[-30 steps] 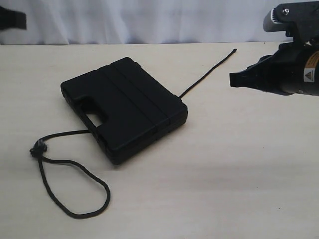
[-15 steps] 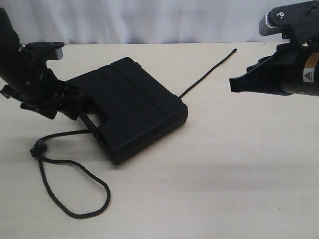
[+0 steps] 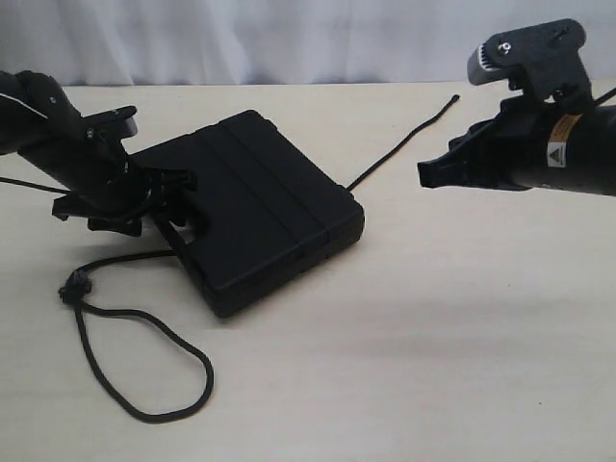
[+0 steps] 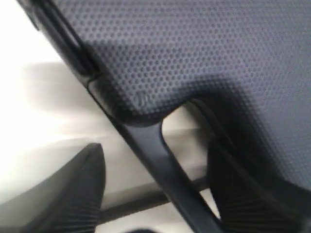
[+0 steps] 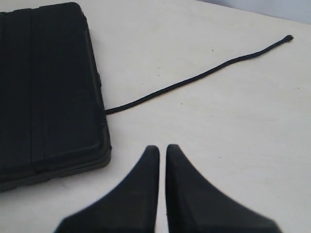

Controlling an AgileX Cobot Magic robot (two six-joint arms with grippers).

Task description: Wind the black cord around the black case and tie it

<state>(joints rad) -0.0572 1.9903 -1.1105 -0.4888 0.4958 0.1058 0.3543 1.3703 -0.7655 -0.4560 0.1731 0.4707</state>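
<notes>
On the tabletop [image 3: 433, 366], the black case [image 3: 269, 212] is being straddled at its handle by the wide left hand [image 3: 169, 202]. The black cord [image 3: 399, 144] is likely being left for the narrow, empty right hand [image 5: 162, 153].

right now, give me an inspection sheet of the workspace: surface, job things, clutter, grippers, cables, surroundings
surface: pale table, matte
job's things: black case lies flat; black cord passes under it, knotted loop on one side, straight tail on the other
clutter: nothing seen
grippers: left gripper open, jaws either side of the case's handle bar; right gripper shut, empty, apart from case and cord
cables: thin black cable by the left arm
surroundings: white curtain behind the table
</notes>
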